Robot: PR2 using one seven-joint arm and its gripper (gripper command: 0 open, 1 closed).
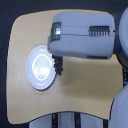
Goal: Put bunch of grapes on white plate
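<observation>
- White plate (39, 68) at left of centre in the frame, round and plain, lying flat on the pale wooden table (85, 85).
- Bunch of grapes (57, 65) just right of the plate's right edge, a dark elongated cluster running roughly top to bottom, upper end tucked under the arm.
- Lower end of the bunch at or barely over the plate's rim; touching or hanging just above it cannot be told from this overhead blur.
- Not clear whether the grapes rest on the table or hang lifted; no shadow sharp enough to judge.
- Robot arm (85, 35) filling the upper right of the frame, a bulky grey-white housing reaching in from the right edge toward the centre.
- Gripper (56, 56) hidden beneath the arm's left end, directly over the top of the bunch; fingers not visible, so spread apart or clamped on the grapes cannot be told.
- Table with rounded corners, spanning most of the frame, bare wood showing across the lower middle and lower right.
- Dark floor in the upper left and lower left corners beyond the table edge.
- More grey-white robot body (120, 107) along the right edge and lower right corner.
</observation>
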